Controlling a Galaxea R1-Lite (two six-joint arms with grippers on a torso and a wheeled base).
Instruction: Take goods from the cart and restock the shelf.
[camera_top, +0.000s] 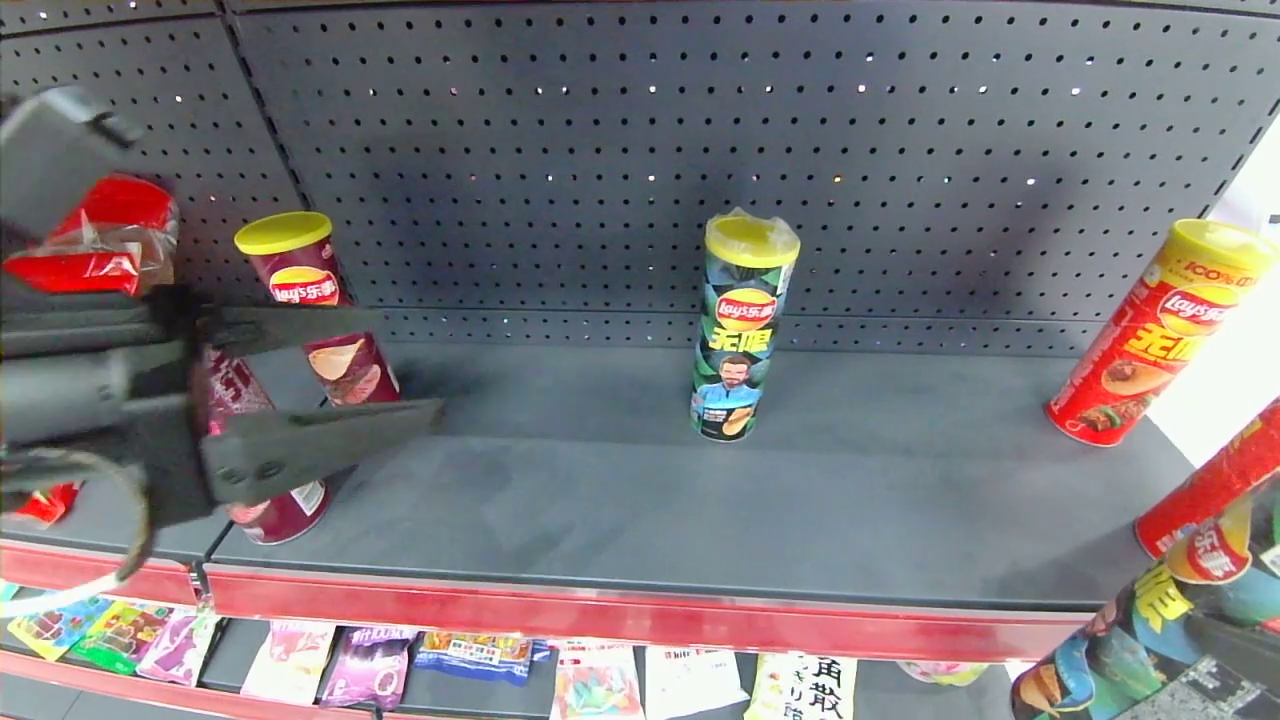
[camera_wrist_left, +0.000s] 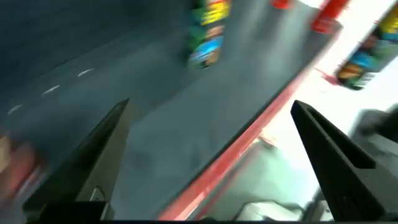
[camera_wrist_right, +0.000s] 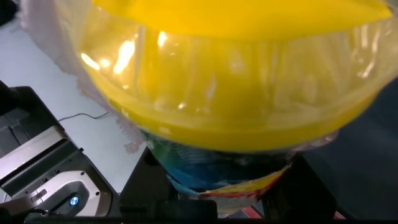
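Green can (camera_top: 740, 330): green-black print, cartoon guy in blue, yellow lid. Left of it is a maroon can (camera_top: 320, 320), right of it a red can (camera_top: 1150, 340), both yellow-lidded. Under it, the shelf (camera_top: 650, 500) is dark grey with a red front strip (camera_top: 640, 610). Pegboard (camera_top: 640, 150) behind it is grey, dotted. Wrapped can (camera_wrist_right: 217, 168): teal-blue, yellow lid.

I see the shelf (camera_top: 640, 500) as a dark grey board with a red front lip and a perforated panel behind it. Five crisp cans with yellow lids stand on it, well apart. Two maroon cans are at the left of the frame, one with its base near the front lip. A green-and-black can (camera_top: 738, 330) is at centre, further back. Two red cans are at far right. Along the bottom of the frame, a lower shelf (camera_top: 470, 700) carries a row of snack packets (camera_top: 595, 680).
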